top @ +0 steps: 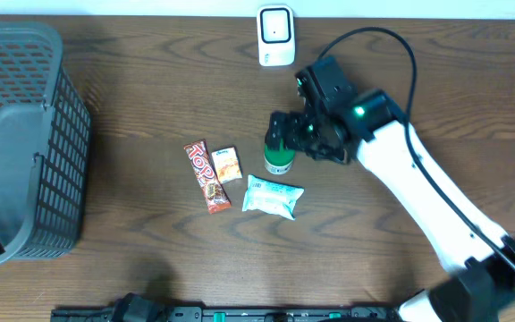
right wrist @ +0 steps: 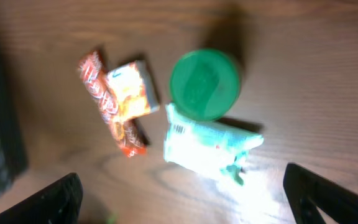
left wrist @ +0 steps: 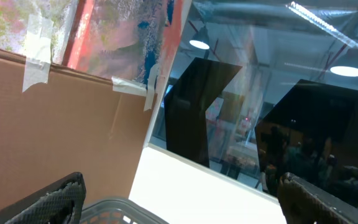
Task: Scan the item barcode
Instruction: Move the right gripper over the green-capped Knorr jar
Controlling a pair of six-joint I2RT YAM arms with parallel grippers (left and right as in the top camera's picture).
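Scanning looks not yet begun: the green-capped bottle (top: 278,159) stands mid-frame among snack packets (top: 273,198), well below the white scanner (top: 275,36) at top centre. The right end effector (right wrist: 182,175) hovers released above it (the left end effector (left wrist: 180,180) is spread wide too). The mesh basket (top: 61,134) at far left looks empty.

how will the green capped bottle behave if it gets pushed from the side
The bottle stands upright and looks round, so a high push would probably tip it, and once down it would likely roll. Its rigid-looking green cap suggests it stays stiff when gripped.
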